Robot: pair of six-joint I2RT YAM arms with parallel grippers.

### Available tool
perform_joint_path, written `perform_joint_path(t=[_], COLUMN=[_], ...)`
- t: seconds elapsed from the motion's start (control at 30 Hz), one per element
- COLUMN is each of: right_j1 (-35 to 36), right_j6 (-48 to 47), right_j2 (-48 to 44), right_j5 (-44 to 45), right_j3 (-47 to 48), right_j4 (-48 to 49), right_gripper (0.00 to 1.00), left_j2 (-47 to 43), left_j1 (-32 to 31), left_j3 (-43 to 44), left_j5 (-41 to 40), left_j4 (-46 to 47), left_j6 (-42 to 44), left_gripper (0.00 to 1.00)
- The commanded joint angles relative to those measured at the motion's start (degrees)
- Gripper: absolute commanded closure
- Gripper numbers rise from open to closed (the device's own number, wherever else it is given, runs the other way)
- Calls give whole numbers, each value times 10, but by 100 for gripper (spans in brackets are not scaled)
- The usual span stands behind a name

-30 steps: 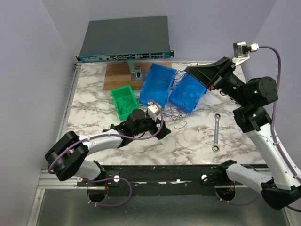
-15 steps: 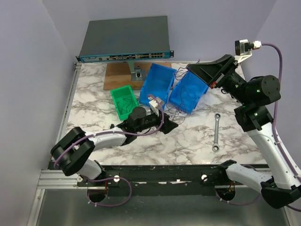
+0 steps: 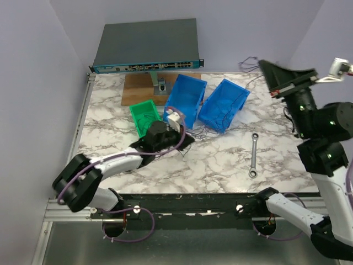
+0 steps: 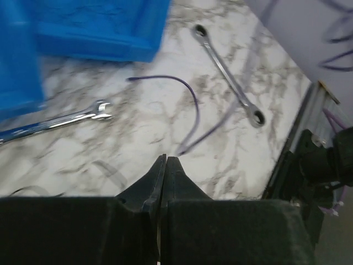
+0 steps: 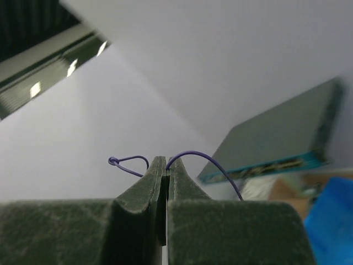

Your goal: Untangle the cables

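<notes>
The cables are thin purple and dark wires. My right gripper (image 3: 262,63) is raised high at the back right, shut on one purple cable (image 5: 207,160) that arches out on both sides of the jaws, with a small knotted loop (image 5: 114,161) to the left. Faint strands (image 3: 251,62) trail from it toward the right blue bin (image 3: 223,105). More wires (image 3: 205,132) lie on the marble in front of the bins. My left gripper (image 4: 165,159) is low over the table and shut. A purple wire (image 4: 193,107) ends just beyond its tips, and no wire shows between the jaws.
A second blue bin (image 3: 186,99) and a green bin (image 3: 144,117) holding dark wires stand beside my left arm. A silver wrench (image 3: 253,154) lies at the right, and another wrench (image 4: 60,122) lies near the blue bin. A network switch (image 3: 146,47) and a wooden board (image 3: 138,88) sit at the back.
My right gripper has swung up and to the right, away from the blue bin, drawing its cable along. The left gripper has shut and hardly moved.
</notes>
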Motion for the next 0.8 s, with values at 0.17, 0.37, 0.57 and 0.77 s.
perform_joint_path(t=[0.17,0.37,0.57,0.77], right_j1=[0,0,0,0], right_j6=[-325,-310,-243,-174], right_j2=[-23,-32,-26,5], right_j5=[637,583,381,157], right_j3=[-4,-37,-26,13], right_j4=[-108,-130,-147,-139], right_gripper=[99,99,99,99], left_j2=[-238,-335,-350,-342], left_j1=[291,315,303,251], left_j3=[-125,-192,-230,-230], left_j5=[-86,-120,36,53], left_j4=[-230,-181,-36,11], left_j6=[-52,-50,-26,7], left_gripper=[100,100,51,7])
